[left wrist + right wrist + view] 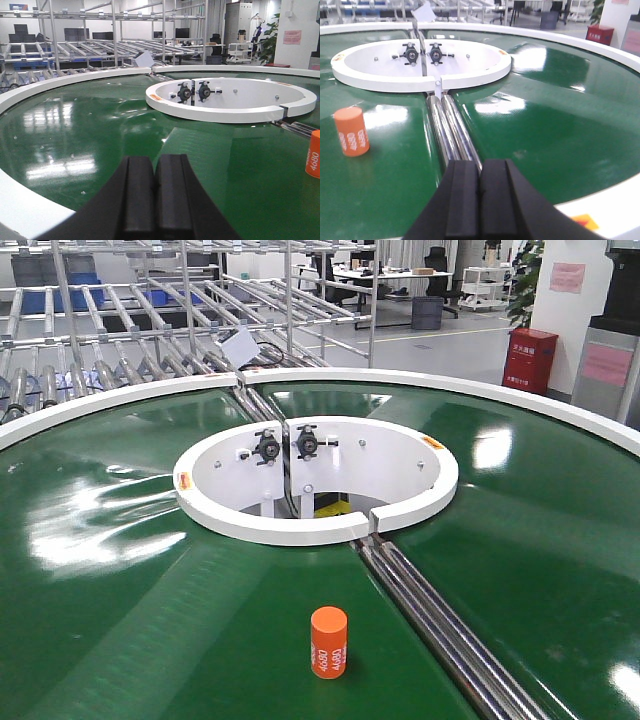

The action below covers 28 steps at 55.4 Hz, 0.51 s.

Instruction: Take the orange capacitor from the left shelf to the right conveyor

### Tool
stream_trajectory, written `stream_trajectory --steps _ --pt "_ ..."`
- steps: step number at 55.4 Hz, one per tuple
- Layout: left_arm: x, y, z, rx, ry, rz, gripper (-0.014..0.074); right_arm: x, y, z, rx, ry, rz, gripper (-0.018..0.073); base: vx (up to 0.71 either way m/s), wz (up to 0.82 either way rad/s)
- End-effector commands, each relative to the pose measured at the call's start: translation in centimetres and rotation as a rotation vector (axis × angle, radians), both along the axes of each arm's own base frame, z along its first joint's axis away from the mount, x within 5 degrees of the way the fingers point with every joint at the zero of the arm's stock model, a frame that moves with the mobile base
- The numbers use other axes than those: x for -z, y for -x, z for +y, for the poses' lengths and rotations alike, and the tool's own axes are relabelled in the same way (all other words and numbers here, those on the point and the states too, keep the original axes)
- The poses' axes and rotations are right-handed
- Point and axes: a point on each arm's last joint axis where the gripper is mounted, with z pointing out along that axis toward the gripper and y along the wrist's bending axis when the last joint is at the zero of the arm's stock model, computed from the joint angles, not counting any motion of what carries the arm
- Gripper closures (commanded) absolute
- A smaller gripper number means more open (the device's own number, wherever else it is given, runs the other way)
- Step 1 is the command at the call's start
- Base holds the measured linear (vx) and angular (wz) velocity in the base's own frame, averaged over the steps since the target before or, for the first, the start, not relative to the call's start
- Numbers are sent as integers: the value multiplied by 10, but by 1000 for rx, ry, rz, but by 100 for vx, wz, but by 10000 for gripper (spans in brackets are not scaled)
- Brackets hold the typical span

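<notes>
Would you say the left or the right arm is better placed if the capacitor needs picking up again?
Probably the left: the capacitor stands left of the rollers, on the left gripper's side. The right gripper sits across them.

Behind the belt, at eleven o'clock, bare metal roller racks [150, 320] stood with blue bins [60, 295] farther back. A red cabinet [530, 360] stood at two o'clock, beside a pink notice [567, 278] on a white pillar [570, 310]. An office chair [438, 275] stood at one o'clock.

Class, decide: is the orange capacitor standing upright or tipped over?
Upright. The orange capacitor stands on its flat end on the green belt, rounded top up.
</notes>
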Motion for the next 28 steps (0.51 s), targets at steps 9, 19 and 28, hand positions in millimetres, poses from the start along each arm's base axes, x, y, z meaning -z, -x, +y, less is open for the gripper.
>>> stream_trajectory --steps 9,19,28 --pt "3 0 0 3 7 -60 603 26 19 -3 28 -9 -199 567 0 0" --pt "3 0 0 3 7 -62 603 25 23 -2 15 9 -223 567 0 0" --pt "3 0 0 3 7 -62 603 25 23 -2 15 18 -223 567 0 0"
